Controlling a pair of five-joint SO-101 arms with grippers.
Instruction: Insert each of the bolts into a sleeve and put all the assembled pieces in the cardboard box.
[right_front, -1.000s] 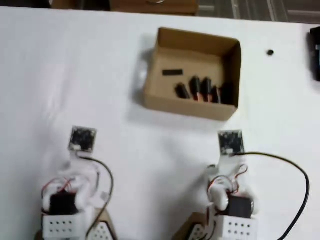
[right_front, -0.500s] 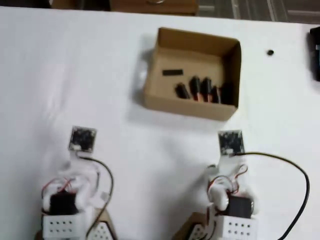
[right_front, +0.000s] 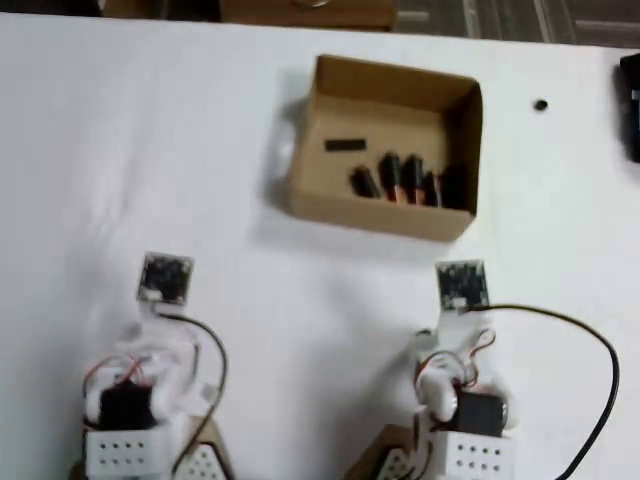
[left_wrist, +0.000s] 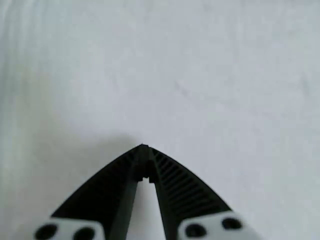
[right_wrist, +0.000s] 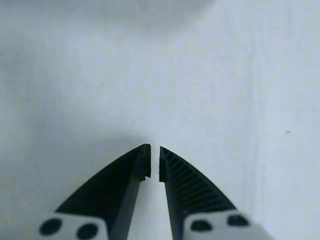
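The bolts lay in their sleeves inside the cardboard box, at the far middle of the white desk.

On the left, the left arm sat pulled back at the near edge, well apart from the box. The left hand was pressed together, tips touching, and pinched nothing.

In the middle, the box stood open at the top. A flat black strip lay on its floor, and the dark and copper pieces lay side by side near its front wall.

On the right, the right arm sat pulled back too. The right hand was nearly pressed together, with just a thin slit, and it held nothing. Farther right, a small dark dot lay on the desk, and a black thing was cut off at the edge.

The pieces looked small, hard and light. They were round, so they would likely roll and slip. A good hold would be across the middle of a sleeve.

It was hard to count the pieces. The ones on the right sat in the wall's shadow. It was hard to tell bolt from sleeve. What the dot was could not be told.
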